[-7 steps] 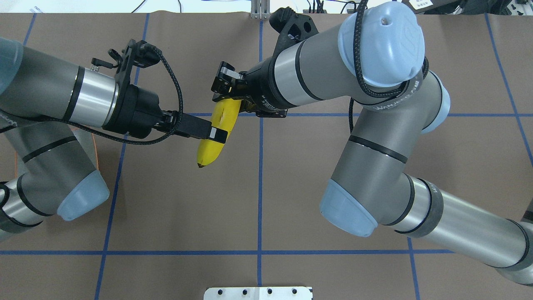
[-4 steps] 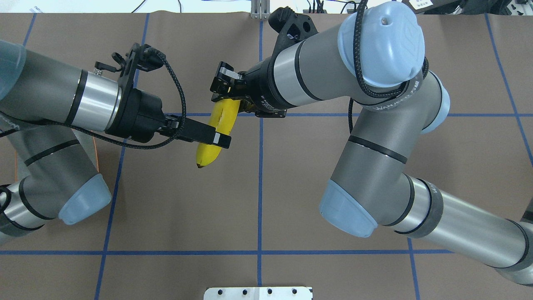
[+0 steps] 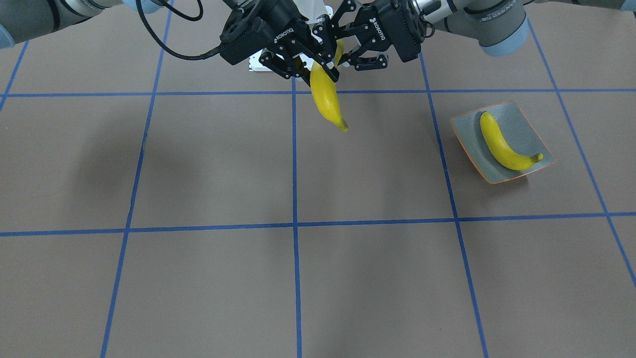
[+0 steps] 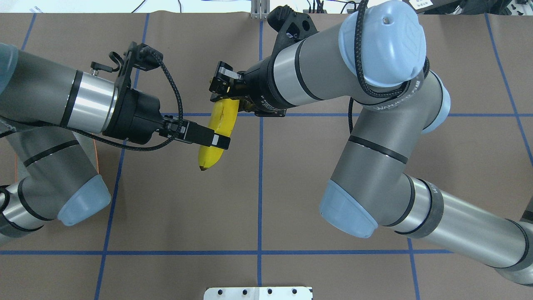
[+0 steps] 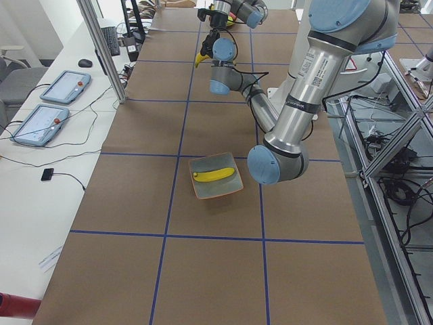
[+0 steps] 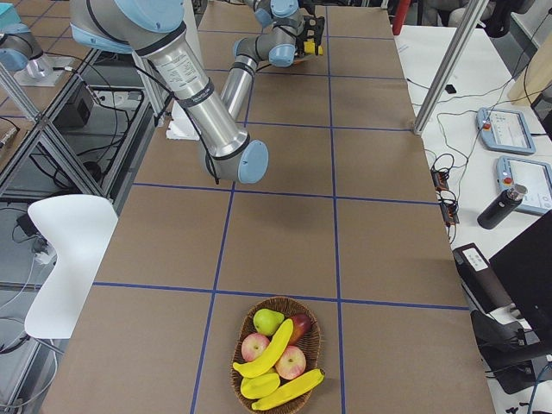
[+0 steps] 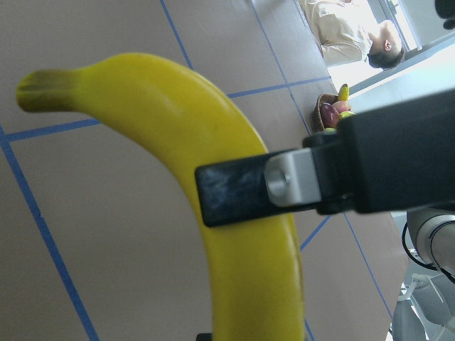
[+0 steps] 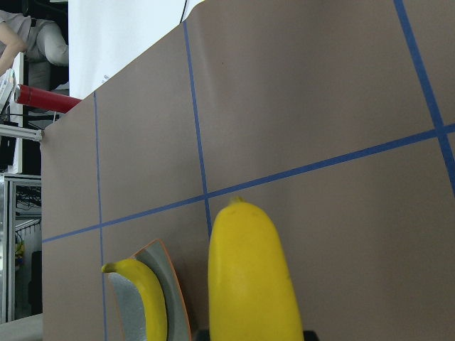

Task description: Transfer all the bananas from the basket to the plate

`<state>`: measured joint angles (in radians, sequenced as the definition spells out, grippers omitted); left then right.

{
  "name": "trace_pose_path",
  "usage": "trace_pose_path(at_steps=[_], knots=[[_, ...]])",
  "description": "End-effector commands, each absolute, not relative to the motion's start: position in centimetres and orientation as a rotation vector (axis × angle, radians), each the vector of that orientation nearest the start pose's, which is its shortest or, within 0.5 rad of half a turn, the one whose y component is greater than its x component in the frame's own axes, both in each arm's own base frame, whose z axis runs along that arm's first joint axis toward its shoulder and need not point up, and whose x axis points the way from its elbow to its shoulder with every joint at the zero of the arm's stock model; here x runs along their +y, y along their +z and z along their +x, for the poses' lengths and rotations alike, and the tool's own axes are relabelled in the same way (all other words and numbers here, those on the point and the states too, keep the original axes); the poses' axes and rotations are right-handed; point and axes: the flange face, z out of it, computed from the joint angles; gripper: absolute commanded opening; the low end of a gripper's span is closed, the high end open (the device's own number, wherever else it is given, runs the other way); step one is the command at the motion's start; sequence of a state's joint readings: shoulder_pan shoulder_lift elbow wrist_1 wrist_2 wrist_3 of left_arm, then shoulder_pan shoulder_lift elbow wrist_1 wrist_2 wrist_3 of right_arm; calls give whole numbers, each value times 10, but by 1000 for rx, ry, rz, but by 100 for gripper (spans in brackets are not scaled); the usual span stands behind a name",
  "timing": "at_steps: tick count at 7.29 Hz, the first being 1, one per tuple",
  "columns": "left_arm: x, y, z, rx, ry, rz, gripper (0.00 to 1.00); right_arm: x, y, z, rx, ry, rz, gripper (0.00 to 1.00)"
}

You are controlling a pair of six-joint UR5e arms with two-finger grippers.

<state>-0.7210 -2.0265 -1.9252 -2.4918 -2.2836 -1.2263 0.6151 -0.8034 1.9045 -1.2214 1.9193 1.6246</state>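
One banana (image 4: 211, 156) hangs above the table's middle with both grippers on it. My right gripper (image 4: 225, 89) is shut across its middle. My left gripper (image 4: 214, 141) is shut near its upper end, and one finger pad (image 7: 242, 192) presses on the peel. A second banana (image 3: 499, 144) lies on the grey-green plate (image 3: 521, 127) with the orange rim, on my left side of the table. The wicker basket (image 6: 317, 345) sits far off at my right end, and it holds more bananas (image 6: 267, 348) among other fruit.
Apples and a green pear share the basket. Brown paper with blue grid lines covers the table. In the left side view, tablets and cables lie on the bench beside the table. A seated person shows in the left wrist view, beyond the basket.
My left gripper closed on the banana near its upper end. The banana's lower tip shifted slightly. The right gripper kept its hold.
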Motion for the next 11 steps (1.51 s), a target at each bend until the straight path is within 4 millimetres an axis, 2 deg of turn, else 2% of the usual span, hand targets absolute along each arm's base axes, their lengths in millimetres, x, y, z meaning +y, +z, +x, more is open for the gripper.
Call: trace_pose_path(at_steps=[1, 2, 3, 4, 5, 7, 8, 9, 11], knots=[[-392, 150, 342, 1659, 337, 382, 0, -413, 23, -406, -1493, 272, 207, 100], [-392, 157, 343, 1649, 331, 373, 0, -415, 25, -405, -1492, 274, 213, 100], [-394, 173, 342, 1626, 317, 352, 0, -424, 34, -399, -1474, 293, 219, 100], [-392, 208, 336, 1582, 286, 312, 0, -434, 57, -395, -1432, 312, 221, 100], [-388, 248, 324, 1528, 242, 281, 0, -449, 91, -386, -1370, 327, 239, 100], [-381, 330, 285, 1407, 131, 209, 0, -477, 162, -362, -1211, 301, 290, 100], [-376, 365, 271, 1355, 89, 172, 0, -490, 186, -348, -1116, 277, 300, 100], [-368, 396, 259, 1302, 46, 148, 0, -498, 219, -334, -1045, 241, 321, 100], [-349, 460, 236, 1152, 18, 190, 0, -515, 272, -284, -976, 158, 329, 100]])
